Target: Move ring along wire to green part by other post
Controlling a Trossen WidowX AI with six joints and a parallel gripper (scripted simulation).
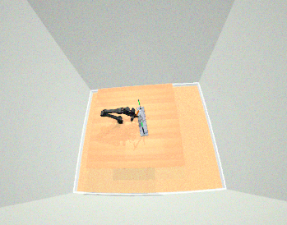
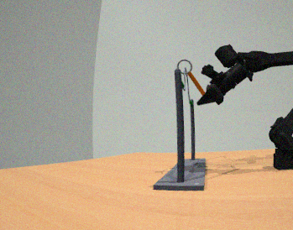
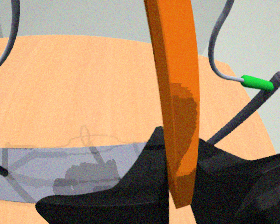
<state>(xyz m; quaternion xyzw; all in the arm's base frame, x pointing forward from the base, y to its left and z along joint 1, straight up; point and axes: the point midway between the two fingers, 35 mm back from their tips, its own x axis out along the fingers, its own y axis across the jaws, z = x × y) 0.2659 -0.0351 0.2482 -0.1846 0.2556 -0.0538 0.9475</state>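
The ring [image 2: 185,60] is up at the high part of the thin grey wire [image 2: 188,89] [image 3: 214,47], whose top shows inside it in the exterior view. Whether they touch cannot be told. The orange handle [image 2: 196,83] [image 3: 178,65] slopes down from the ring to my gripper [image 2: 205,96] [image 3: 181,182], which is shut on its lower end. One green part [image 2: 182,85] is beside the near post [image 2: 180,126]; the other green part [image 2: 190,101] is at the top of the far post [image 2: 192,134]. The wrist view shows one green part [image 3: 257,83] at right; the ring is out of that view.
The grey base plate [image 1: 144,130] [image 2: 195,179] [image 3: 21,156] carries both posts and stands on the wooden table [image 1: 162,148] [image 2: 98,189]. The arm [image 1: 113,111] [image 2: 270,59] reaches in from the base's side, above the table. The wire shows on both sides of the handle in the wrist view.
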